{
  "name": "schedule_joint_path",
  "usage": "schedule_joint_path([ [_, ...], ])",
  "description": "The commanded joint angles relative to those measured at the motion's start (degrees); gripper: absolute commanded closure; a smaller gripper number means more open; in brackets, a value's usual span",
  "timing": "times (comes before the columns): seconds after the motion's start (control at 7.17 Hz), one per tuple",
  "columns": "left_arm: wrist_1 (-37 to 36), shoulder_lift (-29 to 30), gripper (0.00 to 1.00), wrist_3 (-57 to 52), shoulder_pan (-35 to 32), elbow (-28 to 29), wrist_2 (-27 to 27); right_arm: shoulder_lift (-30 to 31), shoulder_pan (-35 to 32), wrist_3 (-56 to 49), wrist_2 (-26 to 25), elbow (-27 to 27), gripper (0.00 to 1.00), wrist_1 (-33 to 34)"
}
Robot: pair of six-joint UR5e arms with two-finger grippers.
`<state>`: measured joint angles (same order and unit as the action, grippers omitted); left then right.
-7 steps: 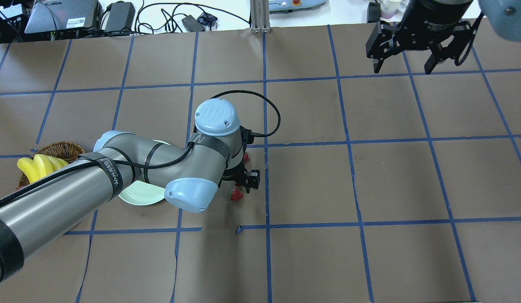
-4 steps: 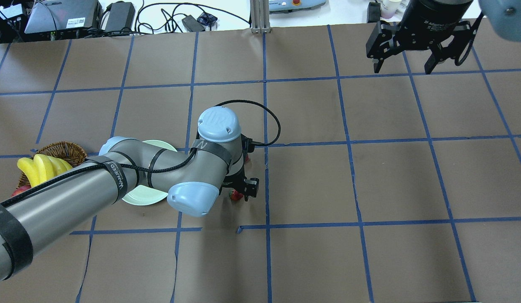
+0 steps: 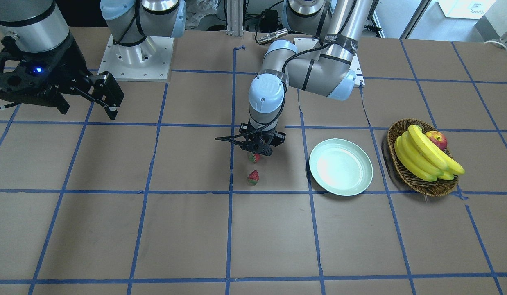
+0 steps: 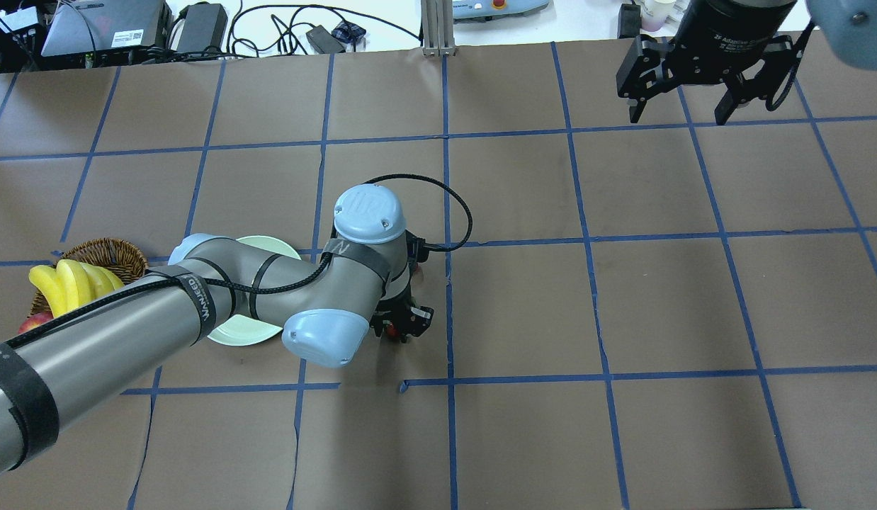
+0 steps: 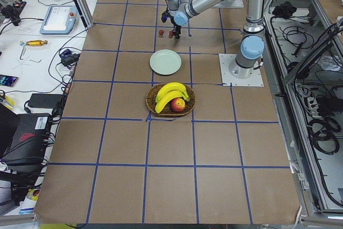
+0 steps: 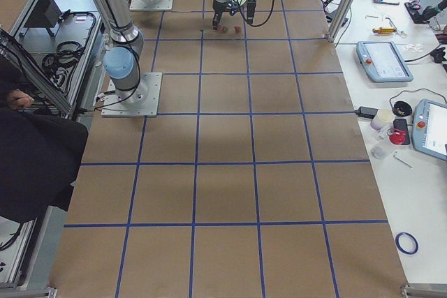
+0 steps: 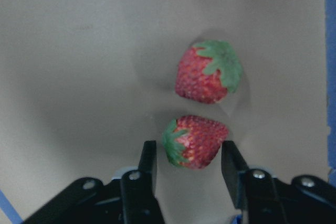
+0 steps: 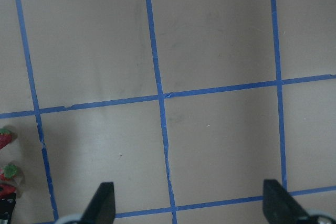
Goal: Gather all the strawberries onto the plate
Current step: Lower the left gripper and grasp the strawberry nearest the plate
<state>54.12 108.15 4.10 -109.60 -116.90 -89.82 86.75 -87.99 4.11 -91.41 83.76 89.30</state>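
My left gripper (image 7: 186, 148) is open and low over the table. Its fingers (image 7: 148, 156) stand on either side of one strawberry (image 7: 194, 141) that lies on the paper. A second strawberry (image 7: 207, 72) lies just beyond it. In the front-facing view one strawberry (image 3: 253, 157) is at the left gripper (image 3: 257, 152) and another (image 3: 253, 177) lies alone on the side away from the robot. I cannot make out a third. The plate (image 3: 340, 166) is empty. In the overhead view the left arm partly covers the plate (image 4: 244, 333). My right gripper (image 4: 679, 110) is open, empty and raised far off.
A wicker basket (image 3: 417, 182) with bananas (image 3: 421, 153) and an apple (image 3: 437, 138) stands beside the plate on the side away from the strawberries. The brown paper table has blue tape grid lines. Cables and devices lie along the table's far edge.
My left gripper has moved toward the robot's side and down over the nearer strawberry, which now sits between its fingers. The right arm has not moved.
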Motion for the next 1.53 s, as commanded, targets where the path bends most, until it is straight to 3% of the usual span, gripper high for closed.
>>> schedule_joint_path([
  [0.0, -0.1, 0.0, 0.82, -1.2, 0.0, 0.1, -0.1, 0.0, 0.0, -0.1, 0.0, 0.0, 0.00, 0.0],
  [0.14, -0.1, -0.3, 0.88, -1.5, 0.1, 0.1, -0.1, 0.0, 0.0, 0.0, 0.2, -0.1, 0.00, 0.1],
  [0.56, 2.1, -4.9, 0.88, -7.3, 4.4, 0.3, -1.2, 0.0, -0.1, 0.0, 0.3, -0.1, 0.00, 0.1],
  [0.98, 16.9, -9.8, 0.87, -11.6, 16.4, 3.9, -5.7, 0.0, -0.1, 0.0, 0.4, -0.1, 0.00, 0.1],
  [1.12, 18.2, -10.2, 0.87, -16.8, 21.4, 3.9, -5.8, 0.0, -0.1, 0.0, 0.4, -0.1, 0.00, 0.0],
  [1.4, 17.5, -7.1, 0.87, -19.9, 23.6, 3.5, -7.5, 0.0, -0.1, 0.0, 0.5, -0.1, 0.00, 0.1],
])
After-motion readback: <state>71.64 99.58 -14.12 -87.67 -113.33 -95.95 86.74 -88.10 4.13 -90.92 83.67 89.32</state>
